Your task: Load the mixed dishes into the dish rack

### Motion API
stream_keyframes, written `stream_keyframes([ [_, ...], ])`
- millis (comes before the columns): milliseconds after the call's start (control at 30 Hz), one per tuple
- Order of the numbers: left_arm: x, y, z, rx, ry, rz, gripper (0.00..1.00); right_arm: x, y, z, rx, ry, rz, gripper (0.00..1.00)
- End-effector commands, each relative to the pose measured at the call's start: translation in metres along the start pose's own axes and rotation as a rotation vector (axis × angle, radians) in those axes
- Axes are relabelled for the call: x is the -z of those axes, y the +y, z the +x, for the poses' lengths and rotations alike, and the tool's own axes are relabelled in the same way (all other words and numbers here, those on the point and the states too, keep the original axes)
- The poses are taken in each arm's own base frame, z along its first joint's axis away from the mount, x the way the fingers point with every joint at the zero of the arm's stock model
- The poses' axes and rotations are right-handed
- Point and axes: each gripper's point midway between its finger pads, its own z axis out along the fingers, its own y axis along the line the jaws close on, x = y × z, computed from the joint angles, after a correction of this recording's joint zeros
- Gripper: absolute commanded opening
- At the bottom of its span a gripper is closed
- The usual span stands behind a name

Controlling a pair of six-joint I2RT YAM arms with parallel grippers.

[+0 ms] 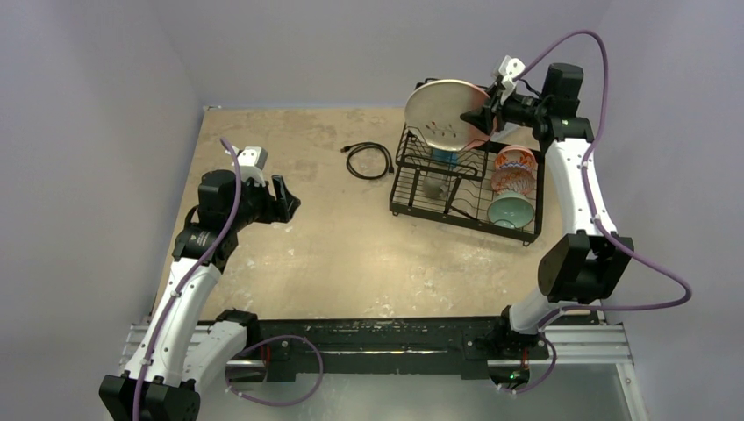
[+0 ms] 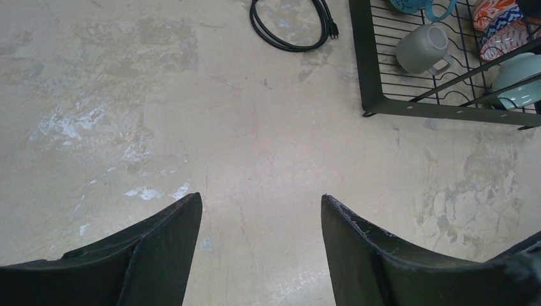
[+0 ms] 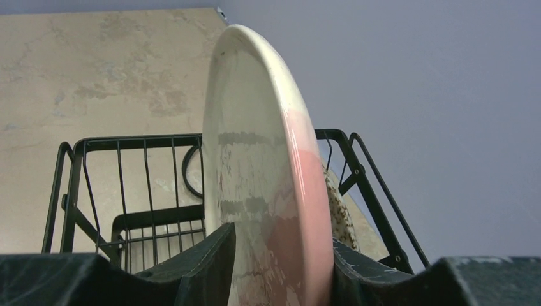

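Beige table (image 1: 307, 254); only right wrist view shows speckled dish (image 3: 342, 220), seemingly behind plate (image 3: 255, 178).

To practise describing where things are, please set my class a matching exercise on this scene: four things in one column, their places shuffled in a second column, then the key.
Things
1. large plate
2. grey mug
3. teal bowl
4. black cable

Places
A. coiled on the table, left of the dish rack
B. on edge between the right gripper fingers
C. on the rack's bottom wires, in its left half
D. in the rack's near right corner

Pairs: 1-B, 2-C, 3-D, 4-A
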Motion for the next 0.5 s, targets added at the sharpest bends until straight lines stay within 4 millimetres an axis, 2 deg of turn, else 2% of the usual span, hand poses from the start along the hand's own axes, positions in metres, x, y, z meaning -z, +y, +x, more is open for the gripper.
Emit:
stream_keyframes([
  [0,0.0,-0.006,-0.011,-0.023,-0.046,0.029,0.67,0.009,-0.008,-0.035,0.037,-0.045,0.069,0.46],
  [200,0.001,-0.007,-0.012,-0.024,-0.049,0.031,0.67,0.017,-0.01,-0.051,-0.009,-0.068,0.127,0.53],
  [367,0.002,-0.009,-0.012,-0.024,-0.054,0.04,0.67,0.027,-0.014,-0.061,-0.069,-0.076,0.219,0.64],
  [400,0.002,-0.01,-0.012,-0.025,-0.053,0.041,0.67,0.029,-0.014,-0.064,-0.077,-0.078,0.234,0.75],
  [433,0.003,-0.01,-0.012,-0.026,-0.053,0.043,0.67,0.031,-0.014,-0.066,-0.087,-0.079,0.251,0.94],
  [467,0.003,-0.011,-0.012,-0.027,-0.053,0.047,0.67,0.034,-0.014,-0.069,-0.1,-0.081,0.267,0.98],
])
